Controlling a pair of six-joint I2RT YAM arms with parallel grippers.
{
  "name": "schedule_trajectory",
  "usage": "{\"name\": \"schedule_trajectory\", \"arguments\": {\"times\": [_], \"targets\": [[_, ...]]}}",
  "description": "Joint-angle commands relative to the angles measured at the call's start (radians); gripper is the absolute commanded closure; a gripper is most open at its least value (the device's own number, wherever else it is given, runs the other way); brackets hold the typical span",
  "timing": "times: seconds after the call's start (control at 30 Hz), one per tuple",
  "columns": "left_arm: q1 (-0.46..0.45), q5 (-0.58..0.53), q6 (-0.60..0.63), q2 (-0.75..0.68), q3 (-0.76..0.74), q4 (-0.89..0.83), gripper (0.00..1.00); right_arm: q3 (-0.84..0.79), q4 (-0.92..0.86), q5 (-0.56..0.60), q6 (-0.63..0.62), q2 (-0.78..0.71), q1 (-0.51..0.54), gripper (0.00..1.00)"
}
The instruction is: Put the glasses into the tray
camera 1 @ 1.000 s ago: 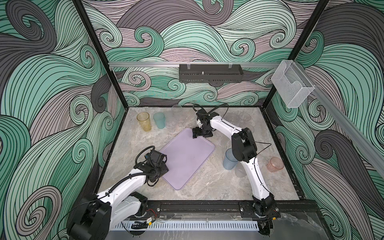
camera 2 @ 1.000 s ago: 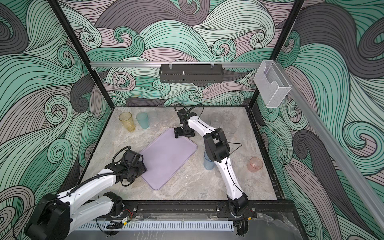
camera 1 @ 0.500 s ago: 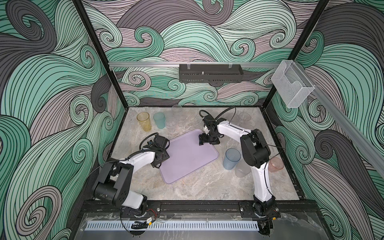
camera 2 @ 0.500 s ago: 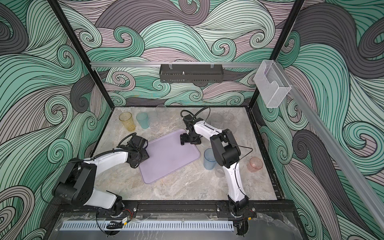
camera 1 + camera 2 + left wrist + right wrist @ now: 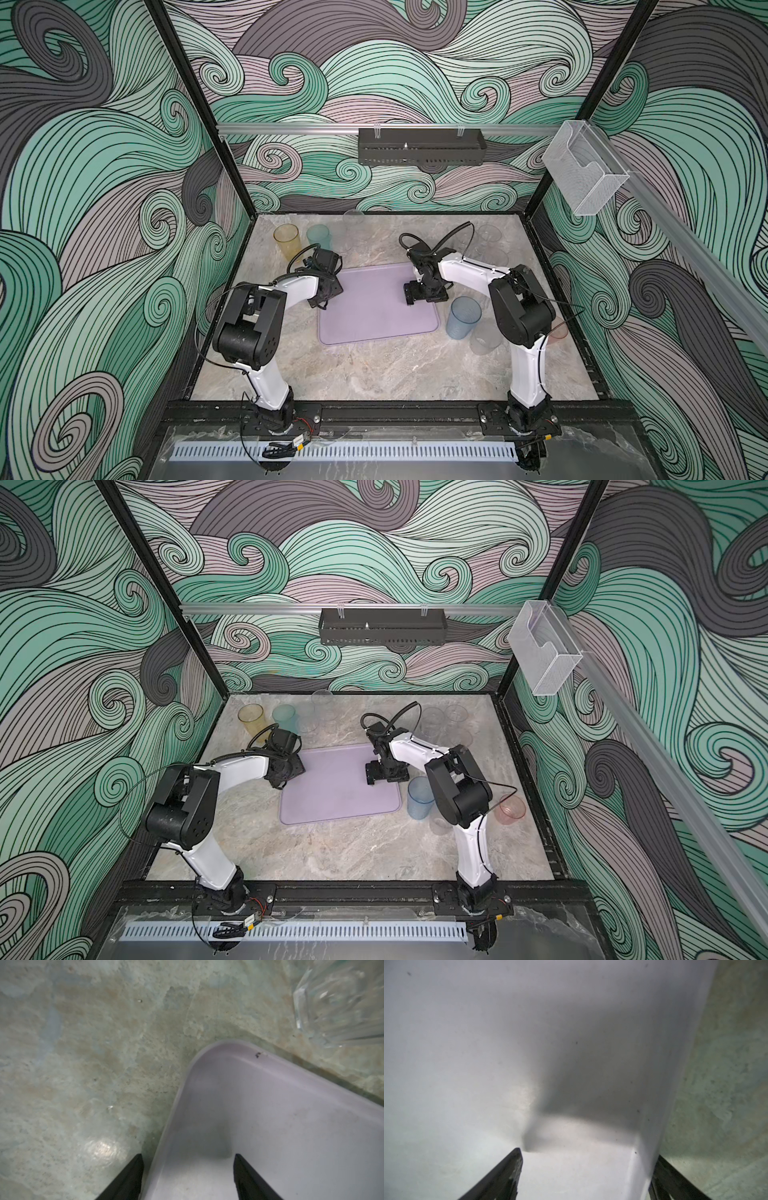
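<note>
The lavender tray (image 5: 374,320) lies flat mid-table with no glass in it. My left gripper (image 5: 323,300) stands open astride its left rim, one finger over the marble and one over the tray floor (image 5: 270,1115). My right gripper (image 5: 424,296) stands open astride the right rim (image 5: 643,1147). Neither holds a glass. A blue tumbler (image 5: 462,318) and a clear glass (image 5: 484,340) stand just right of the tray. The pink cup (image 5: 512,808) shows past my right arm. Amber (image 5: 286,244) and teal (image 5: 319,237) tumblers stand at the back left, and clear glasses (image 5: 486,235) at the back right.
A black perforated rack (image 5: 420,145) hangs on the back wall, and a silver wire-mesh basket (image 5: 582,174) on the right rail. One clear glass (image 5: 336,1001) stands close to the tray's far left corner. Bare marble (image 5: 374,374) stretches from the tray to the front edge.
The tray has turned from lying diagonal to lying square with the table. Both grippers moved with its edges, the left one back and the right one forward. Both stayed open.
</note>
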Motion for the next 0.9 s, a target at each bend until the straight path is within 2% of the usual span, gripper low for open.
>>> {"name": "schedule_trajectory", "arguments": {"times": [0.0,0.1,0.23,0.4,0.57,0.87], "targets": [[-0.017,0.164,0.021,0.032,0.002,0.047,0.30,0.000,0.038,-0.043,0.004,-0.041,0.040,0.10],[-0.017,0.183,0.065,0.010,0.006,0.061,0.30,0.022,0.013,-0.018,-0.018,-0.073,0.038,0.09],[-0.016,0.145,0.078,-0.056,0.006,0.016,0.29,0.075,-0.045,0.016,-0.051,-0.145,0.038,0.09],[-0.009,0.057,0.084,-0.221,-0.002,-0.105,0.29,0.071,-0.087,0.036,-0.080,-0.326,0.040,0.09],[-0.007,-0.005,0.114,-0.377,-0.028,-0.133,0.26,0.018,-0.089,0.065,-0.084,-0.464,0.012,0.09],[-0.023,0.101,0.179,-0.517,-0.051,-0.165,0.28,-0.031,-0.164,0.102,-0.102,-0.590,-0.075,0.13]]}}
